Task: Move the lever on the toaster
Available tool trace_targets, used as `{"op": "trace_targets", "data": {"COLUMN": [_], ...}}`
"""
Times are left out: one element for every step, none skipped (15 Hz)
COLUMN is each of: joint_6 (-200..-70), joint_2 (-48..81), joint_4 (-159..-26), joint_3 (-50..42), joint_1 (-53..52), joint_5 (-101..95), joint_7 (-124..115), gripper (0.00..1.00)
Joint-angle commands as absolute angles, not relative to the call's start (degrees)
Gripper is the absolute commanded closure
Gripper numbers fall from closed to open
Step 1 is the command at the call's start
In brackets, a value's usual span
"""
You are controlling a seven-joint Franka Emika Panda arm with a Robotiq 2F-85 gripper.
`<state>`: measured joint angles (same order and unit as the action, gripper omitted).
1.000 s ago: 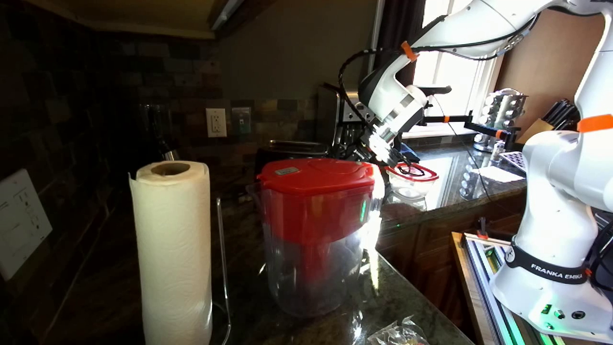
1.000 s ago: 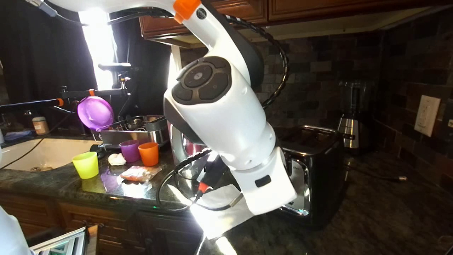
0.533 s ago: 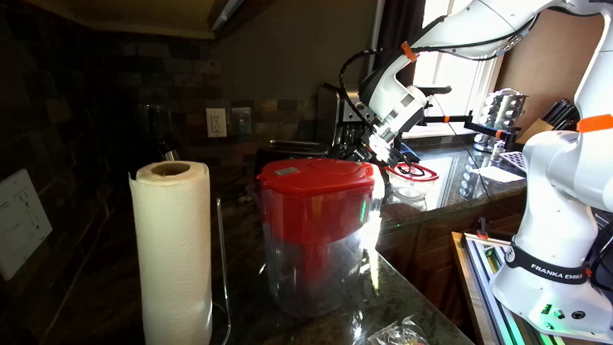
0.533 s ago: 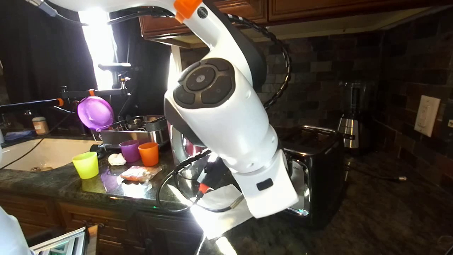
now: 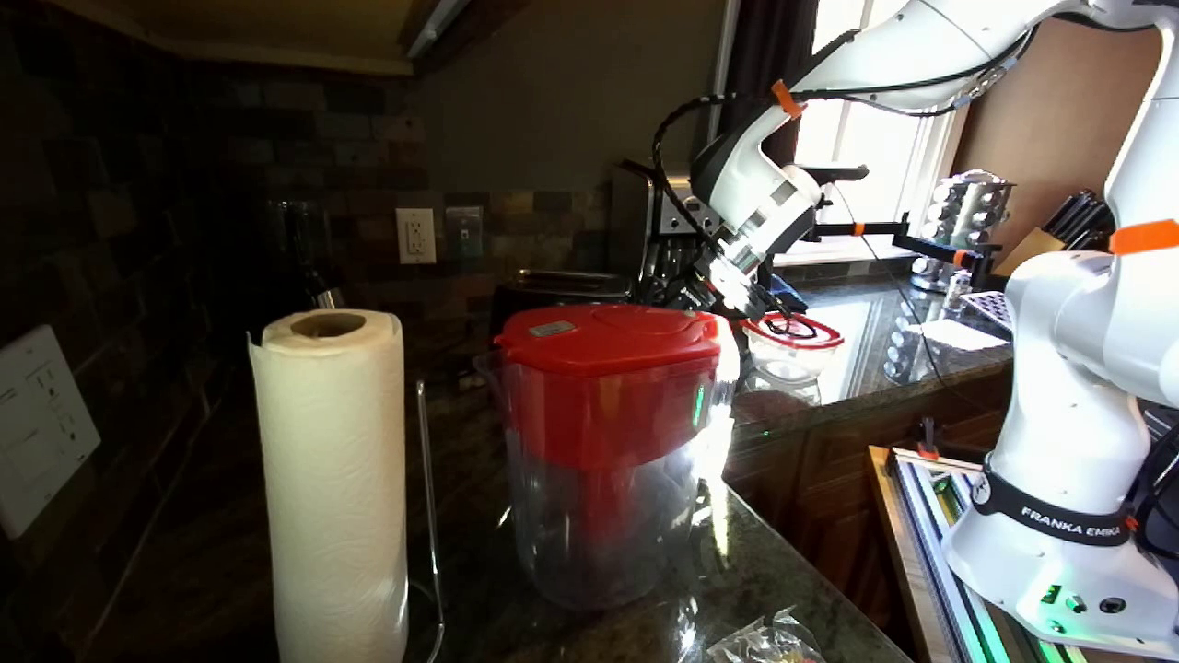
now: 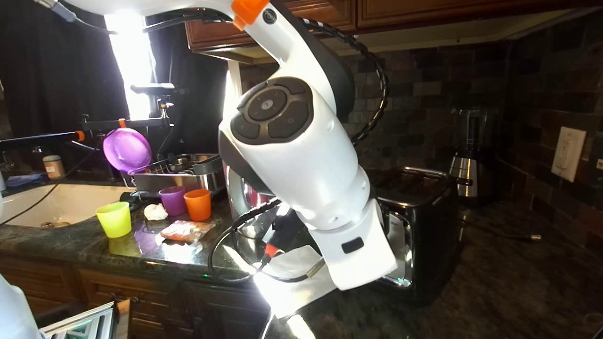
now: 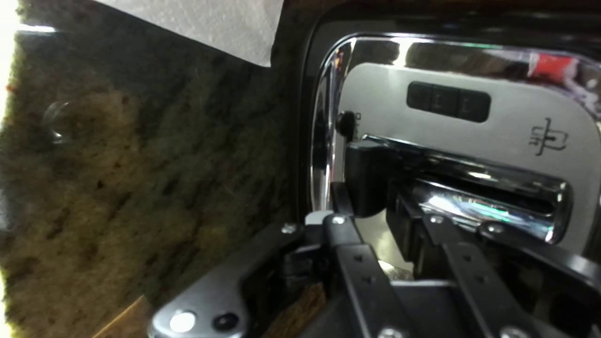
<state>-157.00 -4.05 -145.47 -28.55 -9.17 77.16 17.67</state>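
Observation:
The black and chrome toaster [image 6: 419, 221] stands on the counter, partly behind the arm; in an exterior view only its top [image 5: 566, 285] shows behind the pitcher. In the wrist view its silver panel [image 7: 375, 96] has a chrome-edged slot [image 7: 488, 197]. The black lever [image 7: 365, 173] sits at the slot's left end, the end nearer the counter and away from the "Lift" mark. My gripper [image 7: 371, 193] is partly closed, with its fingers [image 7: 342, 199] against both sides of the lever. The fingertips are partly hidden behind the lever; both exterior views hide the grip.
A water pitcher [image 5: 599, 341] and a paper towel roll [image 5: 336, 497] stand near the arm. A white paper [image 6: 301, 282] lies by the toaster. Several cups, such as an orange one [image 6: 198, 205], stand near the sink [image 6: 75, 197]. A blender [image 6: 467, 174] stands behind.
Over the first half second my wrist shifts slightly down and to the right in an exterior view. After that nothing visibly moves.

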Motion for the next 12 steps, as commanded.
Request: {"op": "trace_targets", "data": {"joint_6": [-157.0,-157.2,-157.6,-157.8,-158.3,-158.7,-159.1,-159.8,-160.3,-160.9,-161.4,-162.0], "joint_2": [-3.1,-3.7,-4.3,-5.0,-5.9,-6.6,-7.2,-8.0,-8.7,-9.4,-10.2,-10.9], "joint_4": [-144.9,-145.1,-145.4,-145.7,-146.2,-146.5,-146.8,-147.2,-147.5,-147.9,-148.3,-148.7], "joint_3": [-28.4,-28.3,-28.2,-28.1,-27.9,-27.8,-27.6,-27.4,-27.1,-26.8,-26.5,-26.2], "joint_1": [-9.4,-9.5,-9.5,-9.6,-9.6,-9.7,-9.7,-9.8,-9.9,-9.9,-9.9,-9.9], "joint_5": [78.3,78.1,77.8,77.6,77.4,77.2,77.0,76.9,76.7,76.6,76.4,76.4], "joint_7": [19.0,18.9,18.9,19.0,19.0,19.1,19.2,19.3,19.2,19.2,19.2,19.2], "gripper": [0.94,0.94,0.94,0.94,0.94,0.94,0.94,0.94,0.94,0.94,0.94,0.94]}}
